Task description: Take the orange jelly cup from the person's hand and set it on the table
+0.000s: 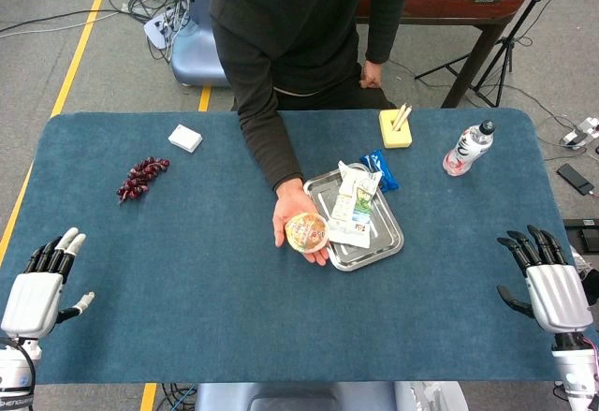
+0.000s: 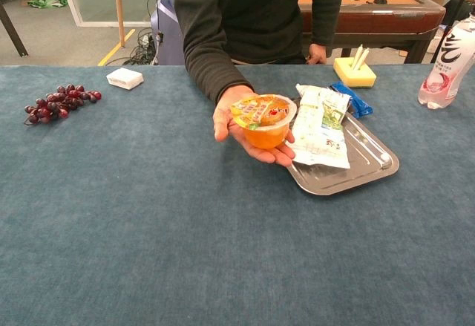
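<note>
While the person's upturned hand (image 2: 249, 129) holds the orange plastic jelly cup (image 2: 263, 120) | left hand (image 1: 42, 285) empty, fingers spread | right hand (image 1: 547, 280) empty, fingers spread.

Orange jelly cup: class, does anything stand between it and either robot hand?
The tray does, on the right hand's side. The orange jelly cup sits on the person's palm mid-table; only bare blue table separates it from the left hand. The tray lies beside it.
</note>
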